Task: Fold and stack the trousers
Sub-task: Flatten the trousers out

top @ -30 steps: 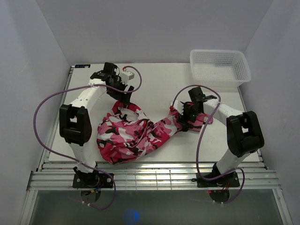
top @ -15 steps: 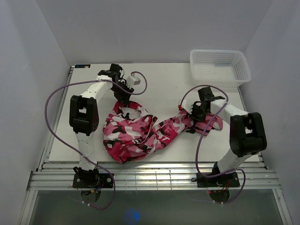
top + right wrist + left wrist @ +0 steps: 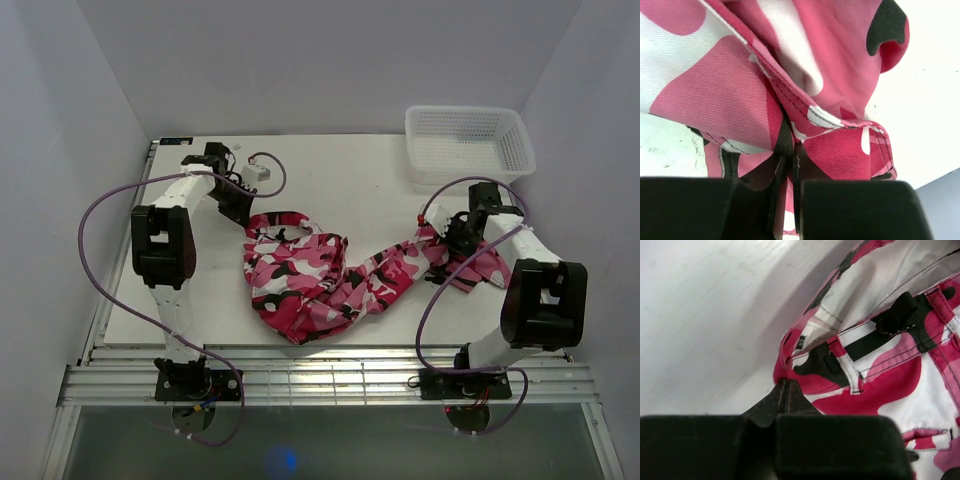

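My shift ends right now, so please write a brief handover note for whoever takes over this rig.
Left end effector: shut, empty, beside the trousers' waistband edge.
Right end effector: shut on the trousers' other end, at a stitched hem.
Trousers: crumpled mid-table, lying between the two arms; white basket at the far right corner.
Done: right end gripped.
Left: spread flat, fold, stack.

Pale grey walls [image 3: 330, 60] enclose a white, evenly lit table [image 3: 340, 180].
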You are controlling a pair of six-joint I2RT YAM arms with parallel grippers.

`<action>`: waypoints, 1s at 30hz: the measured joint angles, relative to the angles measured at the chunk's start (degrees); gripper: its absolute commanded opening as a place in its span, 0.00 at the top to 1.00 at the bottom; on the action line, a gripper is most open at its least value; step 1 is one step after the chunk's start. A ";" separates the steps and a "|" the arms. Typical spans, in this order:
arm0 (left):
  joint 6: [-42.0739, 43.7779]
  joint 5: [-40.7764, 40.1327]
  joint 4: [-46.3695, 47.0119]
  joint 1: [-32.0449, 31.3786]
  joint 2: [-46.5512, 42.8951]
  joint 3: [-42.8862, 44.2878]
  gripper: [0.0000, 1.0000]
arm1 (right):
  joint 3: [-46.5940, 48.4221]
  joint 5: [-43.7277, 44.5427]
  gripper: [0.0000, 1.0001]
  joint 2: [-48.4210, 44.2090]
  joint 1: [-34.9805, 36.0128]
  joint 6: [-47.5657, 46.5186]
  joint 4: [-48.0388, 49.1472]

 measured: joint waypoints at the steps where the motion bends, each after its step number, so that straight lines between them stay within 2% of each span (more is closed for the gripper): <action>1: 0.15 0.11 -0.02 0.83 -0.63 -0.04 0.67 | 0.00 -0.28 0.92 -0.79 -0.28 -0.42 -0.59; 2: 0.26 0.17 -0.07 1.42 -1.29 -0.07 0.57 | 0.00 -0.46 0.92 -1.03 -0.39 -0.61 -0.83; 5: 0.24 1.66 -0.52 2.89 -4.39 0.37 0.45 | 0.00 -1.14 0.92 -1.42 -0.57 -1.18 -1.64; 8: -0.31 3.02 -1.14 1.62 -5.07 4.44 0.42 | 0.00 -1.60 0.92 -1.38 -0.61 -1.25 -2.23; 12: -0.55 2.54 -0.52 -3.69 -2.73 11.63 0.39 | 0.00 -2.03 0.92 -1.18 -0.61 -1.25 -2.27; 17: -0.63 1.07 0.72 -9.92 6.56 20.13 0.34 | 0.00 -2.19 0.92 -0.92 -0.61 -1.20 -2.51; 20: 1.20 -0.74 0.63 -12.15 11.91 20.87 0.29 | 0.00 -2.21 0.92 -0.92 -0.61 -1.18 -2.78; 24: 4.31 -1.90 -1.44 -14.12 16.00 20.48 0.30 | 0.02 -2.25 0.92 -0.92 -0.61 -1.16 -3.21; 26: 5.57 -1.84 -2.91 -14.71 16.28 20.46 0.44 | 0.02 -2.32 0.92 -0.92 -0.61 -1.14 -3.52; 27: 6.08 -1.75 -3.41 -14.86 16.26 20.46 0.57 | 0.11 -2.34 0.92 -0.92 -0.61 -1.14 -3.67; 28: 6.40 -1.51 -3.72 -14.93 16.24 20.46 0.84 | 0.17 -2.36 0.92 -0.92 -0.61 -1.09 -3.69; 29: 6.58 -1.31 -4.11 -14.93 16.24 20.46 0.96 | 0.31 -2.36 0.92 -0.92 -0.61 -1.07 -3.76; 30: 6.97 -1.09 -4.39 -14.88 16.24 20.37 1.00 | 0.42 -2.36 0.92 -0.92 -0.61 -1.07 -3.74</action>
